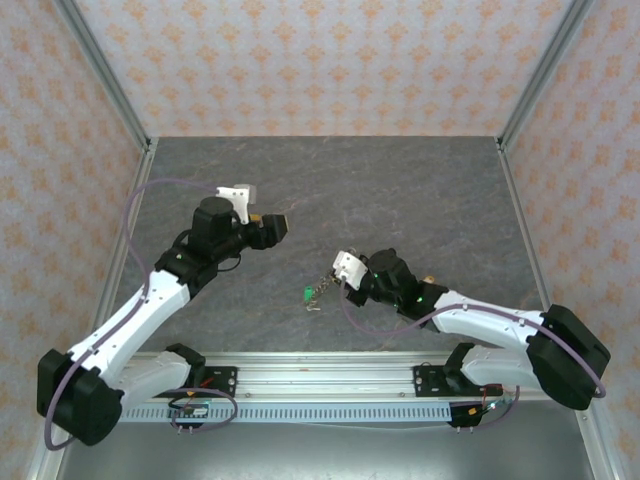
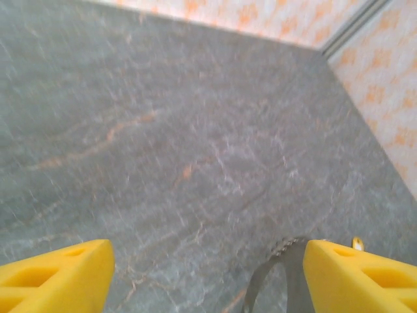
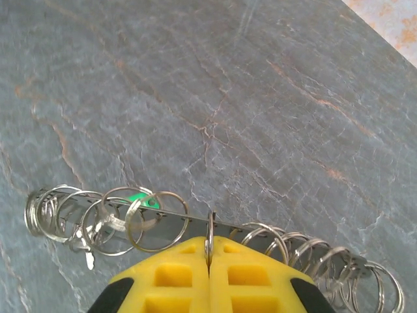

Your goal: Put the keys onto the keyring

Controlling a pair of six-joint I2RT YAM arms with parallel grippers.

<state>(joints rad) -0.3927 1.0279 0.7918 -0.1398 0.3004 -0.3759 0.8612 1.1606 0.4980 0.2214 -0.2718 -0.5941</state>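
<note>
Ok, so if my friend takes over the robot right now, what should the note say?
Left gripper: open, empty, away from the keyring.
Right gripper: shut on the keyring, pinching one ring near its middle; green tag towards one end.
Keys: too small to make out, so I cannot tell if any is on.
Left to do: find the keys and thread them on.

Your left arm [image 1: 150, 300] and right arm [image 1: 490, 325] have white shells on the long links and black joint housings. A lilac-grey cable [image 1: 150, 186] loops along each. A small white camera block [image 1: 238, 197] tops each wrist. The left tool [image 2: 208, 277] and right tool [image 3: 210, 257] carry bright yellow fingers [image 2: 52, 277] with moulded rectangular recesses.
</note>
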